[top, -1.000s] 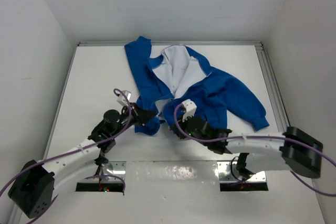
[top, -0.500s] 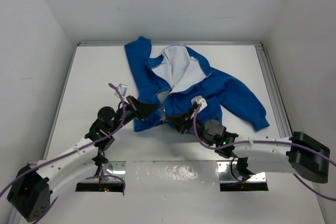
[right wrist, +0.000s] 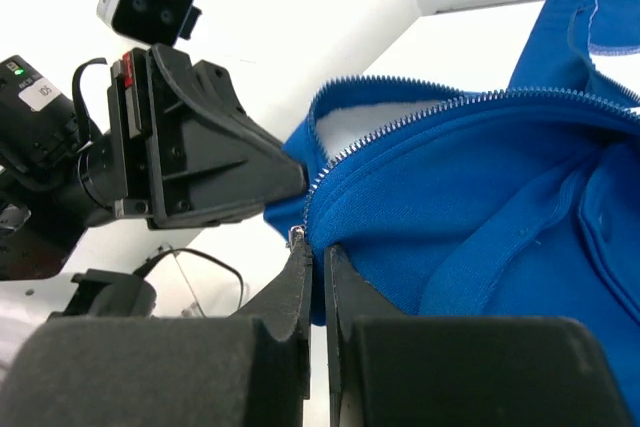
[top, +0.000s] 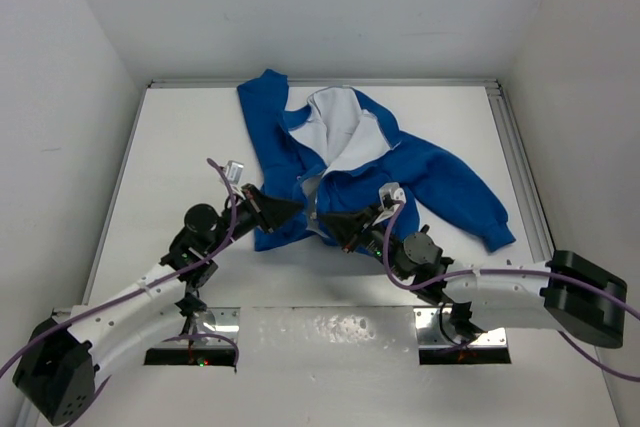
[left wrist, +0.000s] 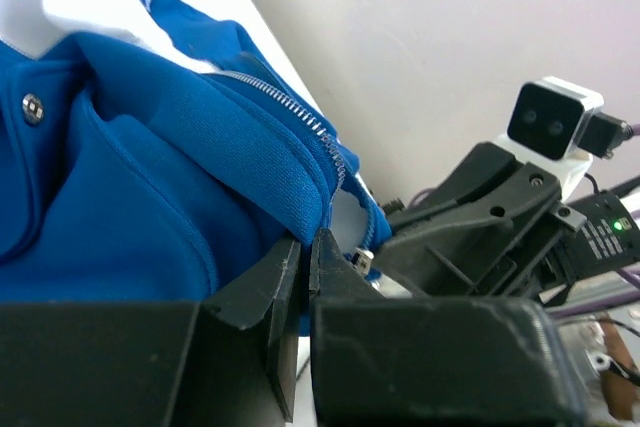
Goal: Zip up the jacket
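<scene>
Mid-frame in the overhead shot, the jacket [top: 420, 172] lies flat on the white table [top: 180, 147]. Its collar points toward the top edge, and the front is spread open up there so the white lining [top: 335, 132] shows. One sleeve runs off to the lower right. Both arms come in from the bottom and meet at the hem.

@op yep, left gripper [top: 290, 209] and right gripper [top: 327, 225] sit just beside each other at the bottom of the front opening. Can't read the jaws from up there tbh.

@reply left wrist cam sorts it. Its fingers [left wrist: 275, 287] are pressed together at bottom center with the blue hem edge pinched between them. The zipper teeth [left wrist: 285, 108] run off toward the upper left. The right gripper shows black just to the right.

@op same deal on the right wrist cam: jaws closed on the hem corner at bottom center, right where the teeth start. The jacket fills the right side, and the left gripper sits in the left half with its tip at the fabric.
</scene>
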`<state>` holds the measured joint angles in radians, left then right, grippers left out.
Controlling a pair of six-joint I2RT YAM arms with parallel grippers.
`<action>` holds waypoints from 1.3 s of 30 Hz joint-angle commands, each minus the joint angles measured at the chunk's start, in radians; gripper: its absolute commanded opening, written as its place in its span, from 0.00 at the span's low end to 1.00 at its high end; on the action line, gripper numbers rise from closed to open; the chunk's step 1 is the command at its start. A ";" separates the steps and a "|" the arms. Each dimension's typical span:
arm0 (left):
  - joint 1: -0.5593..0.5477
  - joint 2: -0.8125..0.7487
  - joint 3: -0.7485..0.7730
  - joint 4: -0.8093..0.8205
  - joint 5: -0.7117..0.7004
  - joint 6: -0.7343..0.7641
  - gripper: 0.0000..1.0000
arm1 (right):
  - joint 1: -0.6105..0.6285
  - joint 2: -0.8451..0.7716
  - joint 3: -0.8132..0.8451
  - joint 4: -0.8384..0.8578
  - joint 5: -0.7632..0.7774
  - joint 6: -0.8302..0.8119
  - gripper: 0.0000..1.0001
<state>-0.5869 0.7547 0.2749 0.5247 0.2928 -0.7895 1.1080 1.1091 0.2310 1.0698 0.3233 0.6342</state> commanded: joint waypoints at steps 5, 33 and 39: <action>0.015 -0.008 0.020 0.052 0.097 -0.036 0.00 | 0.003 0.018 0.027 0.130 0.002 -0.047 0.00; 0.015 0.009 -0.002 0.097 0.209 -0.037 0.00 | 0.003 -0.011 0.028 0.105 -0.004 -0.054 0.00; 0.015 0.006 0.000 0.080 0.218 -0.021 0.00 | 0.003 -0.009 0.036 0.098 -0.006 -0.056 0.00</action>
<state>-0.5785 0.7685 0.2729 0.5426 0.4549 -0.8234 1.1080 1.1191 0.2310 1.0901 0.3305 0.5827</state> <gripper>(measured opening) 0.028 0.011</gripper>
